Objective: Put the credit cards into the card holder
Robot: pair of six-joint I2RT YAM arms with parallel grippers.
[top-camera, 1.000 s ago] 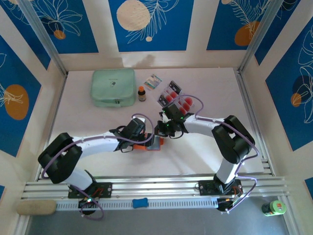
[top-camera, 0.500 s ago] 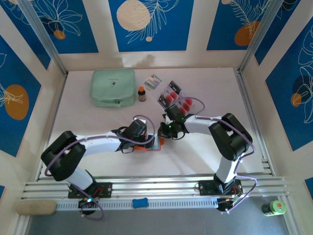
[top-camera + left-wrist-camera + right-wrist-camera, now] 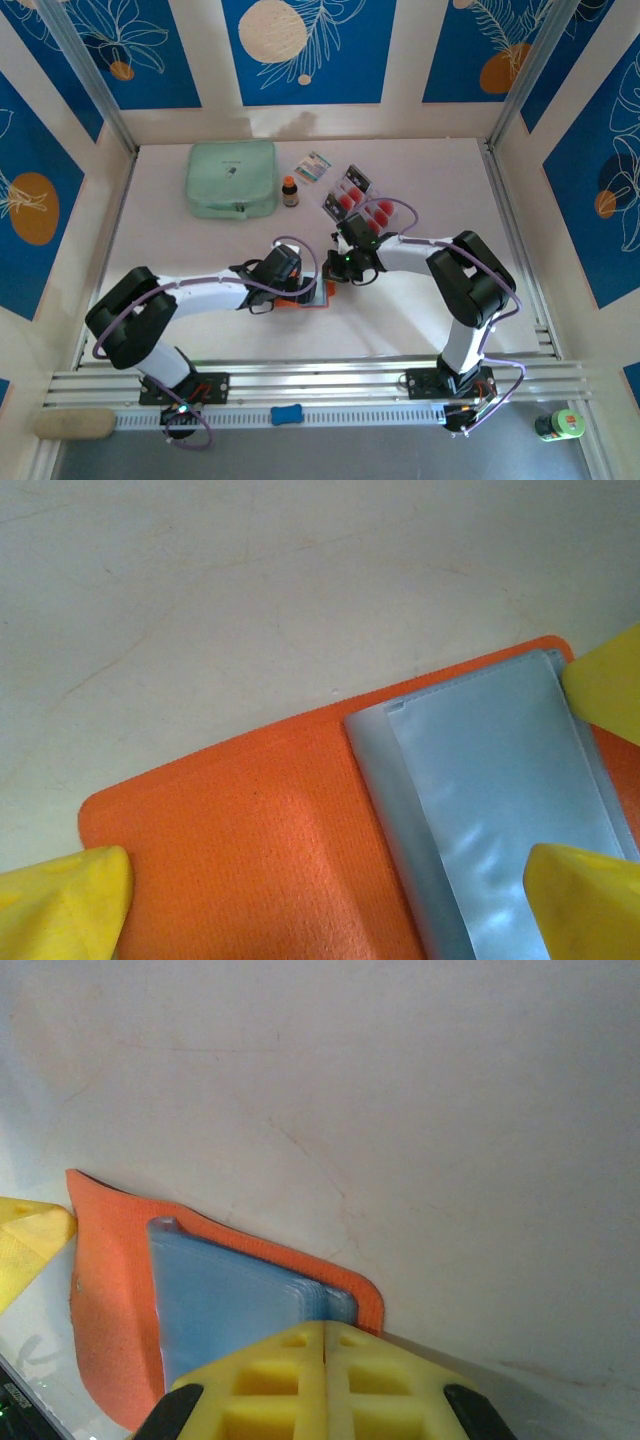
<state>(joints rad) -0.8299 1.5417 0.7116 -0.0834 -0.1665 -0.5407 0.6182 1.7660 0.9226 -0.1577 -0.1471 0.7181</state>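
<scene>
The orange card holder lies open on the table, grey-blue clear pockets facing up; from the top it is an orange patch between the two grippers. My left gripper is open and low over it, one yellow finger on each side. My right gripper is shut, tips at the near edge of the pocket stack; nothing shows between its fingers. The credit cards, pale with red spots, lie in a loose group behind the right gripper.
A mint-green zip pouch sits at the back left, with a small brown bottle and a patterned packet beside it. The right arm's forearm stretches across the middle right of the table.
The right gripper has come down a little at the card holder's edge. The left gripper stayed over the holder.
</scene>
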